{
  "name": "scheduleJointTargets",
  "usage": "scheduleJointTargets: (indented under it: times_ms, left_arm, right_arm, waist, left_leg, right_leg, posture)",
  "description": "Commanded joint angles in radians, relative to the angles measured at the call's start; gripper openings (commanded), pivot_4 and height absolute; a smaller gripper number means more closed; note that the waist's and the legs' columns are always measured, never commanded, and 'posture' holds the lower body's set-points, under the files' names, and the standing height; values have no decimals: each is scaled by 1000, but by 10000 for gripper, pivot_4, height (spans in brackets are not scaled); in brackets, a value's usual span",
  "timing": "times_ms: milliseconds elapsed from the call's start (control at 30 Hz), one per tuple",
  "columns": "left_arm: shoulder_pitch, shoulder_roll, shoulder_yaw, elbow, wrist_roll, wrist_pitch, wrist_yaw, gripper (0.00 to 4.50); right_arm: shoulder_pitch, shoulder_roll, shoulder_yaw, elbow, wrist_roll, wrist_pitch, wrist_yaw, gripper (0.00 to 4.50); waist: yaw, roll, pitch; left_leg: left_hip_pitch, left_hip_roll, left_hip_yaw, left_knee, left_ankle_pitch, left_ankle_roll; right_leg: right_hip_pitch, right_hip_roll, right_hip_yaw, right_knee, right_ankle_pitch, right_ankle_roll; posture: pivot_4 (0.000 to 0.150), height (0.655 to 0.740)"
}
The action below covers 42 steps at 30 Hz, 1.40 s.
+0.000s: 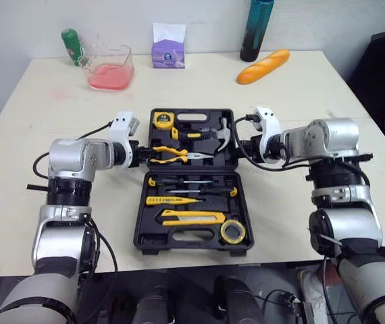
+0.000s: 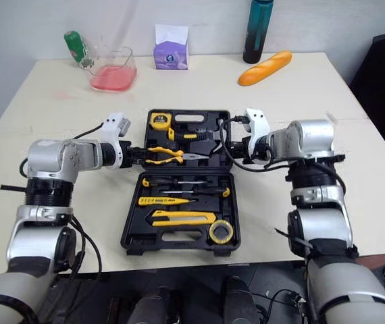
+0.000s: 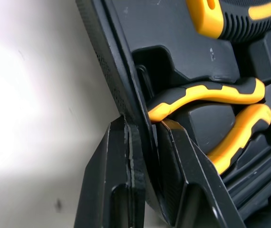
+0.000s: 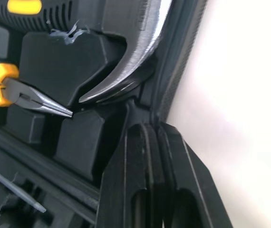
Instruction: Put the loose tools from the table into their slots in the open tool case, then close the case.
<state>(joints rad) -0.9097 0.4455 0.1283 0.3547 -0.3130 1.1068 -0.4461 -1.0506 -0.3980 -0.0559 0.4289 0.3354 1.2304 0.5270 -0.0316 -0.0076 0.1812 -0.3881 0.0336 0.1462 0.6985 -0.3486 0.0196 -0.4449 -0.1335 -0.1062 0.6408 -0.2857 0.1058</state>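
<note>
Covering pliers handles (image 3: 207, 91), left end effector (image 3: 142, 126) clamps case (image 3: 104, 57).

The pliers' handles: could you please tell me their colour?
The pliers' handles are yellow and black, clearest in the left wrist view.

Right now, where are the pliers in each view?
Left eye: pliers in the far half of the case, handles toward the left.
Right eye: pliers in the same slot.
Left wrist: yellow handles just inside the case wall.
Right wrist: steel nose beside the hammer claw.
Shared landmark: the black case wall, seen in all four.
</note>
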Motion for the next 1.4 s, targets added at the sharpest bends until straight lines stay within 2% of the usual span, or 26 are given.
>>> scheduleJointTargets:
  times_ms: [33, 133, 200, 267, 467, 667, 700, 967, 1200, 1233, 1267, 1333, 1400]
  left_arm:
    - [8, -4, 96, -94, -19, -197, 23, 1911]
    - [46, -5, 111, -106, -23, -290, 14, 1493]
    - [98, -9, 125, -105, -9, -483, -12, 572]
    - [120, -8, 126, -96, -3, -582, -24, 185]
    - [231, 15, 84, -39, 126, -1050, -2, 47]
    - [338, 20, 64, -62, 140, -1195, -8, 15]
    - [369, 34, 47, -68, 173, -1259, -13, 15]
    - [518, 89, 4, -49, 256, -1414, -23, 15]
    - [576, 109, -15, -56, 227, -1429, -73, 15]
    - [579, 107, -13, -62, 216, -1427, -76, 9662]
    - [585, 104, -6, -74, 200, -1424, -81, 13371]
    - [608, 112, 8, -107, 163, -1391, -108, 22226]
    - [663, 143, 49, -152, 124, -1355, -138, 32338]
  right_arm:
    - [49, -7, -15, -122, 1, -233, 49, 0]
    - [102, -18, -7, -136, -28, -378, 48, 0]
    - [150, -20, -9, -126, -63, -555, 34, 0]
    - [169, -19, -11, -114, -73, -640, 31, 0]
    - [312, -110, 93, 43, -299, -1270, -12, 0]
    - [372, -171, 147, 202, -430, -1704, -83, 0]
    - [384, -191, 169, 226, -474, -1779, -106, 0]
    - [425, -264, 264, 327, -728, -2074, -324, 0]
    - [457, -274, 314, 367, -747, -2129, -322, 0]
    - [459, -275, 316, 369, -733, -2130, -304, 0]
    - [464, -275, 307, 367, -697, -2130, -275, 3663]
    - [475, -285, 296, 351, -640, -2132, -224, 11725]
    - [503, -316, 290, 316, -562, -2127, -125, 22608]
  waist:
    - [0, 0, 0]
    - [-1, 0, 0]
    - [-2, 0, 0]
    - [-4, 0, 0]
    - [-4, -1, 1]
    - [-3, -1, 1]
    - [-3, -1, 1]
    - [-3, -1, 1]
    - [-3, -1, 0]
    - [-3, 0, -1]
    - [-3, 1, -2]
    - [5, 0, -2]
    - [5, 0, -1]
  left_leg:
    - [-1, 0, 0, 0, 0, 0]
    - [-2, -1, 1, -1, 0, 0]
    - [-2, -1, 1, -1, 0, 0]
    - [-2, -1, 1, -2, 0, 0]
    - [-2, -1, 2, -2, 0, 0]
    - [-1, -1, 1, -1, 0, 1]
    - [-1, 0, 1, -1, 0, 1]
    - [2, 6, 0, -1, 0, 2]
    - [8, 8, 1, -2, 0, 1]
    - [14, 8, 1, -4, 0, 1]
    - [20, 8, 1, -8, 0, 1]
    - [22, 8, 0, -8, -1, 2]
    - [18, 8, -1, -6, -1, 2]
  right_leg:
    - [-1, 0, 0, 0, 0, 0]
    - [-2, 0, -1, -2, 0, 0]
    - [-2, 0, -1, -3, 0, 0]
    - [-2, 0, -1, -3, 0, 0]
    - [-1, 0, -2, -5, 0, 0]
    - [0, -1, -2, -4, 0, 1]
    - [0, -1, -2, -4, 0, 1]
    - [2, -2, -1, -3, 0, 1]
    - [9, 0, -2, -5, 0, 0]
    - [16, 0, -2, -8, 0, 0]
    - [22, 0, -3, -12, 0, 0]
    - [24, 0, -3, -13, 0, 0]
    - [24, -1, -6, -14, 0, 0]
  posture:
    - [1500, 7400]
    - [1500, 7400]
    - [1500, 7400]
    - [1500, 7400]
    - [1500, 7400]
    - [1500, 7400]
    - [1500, 7400]
    - [1500, 7400]
    - [1500, 7400]
    - [1500, 7400]
    - [1500, 7400]
    - [1500, 7400]
    - [1500, 7400]
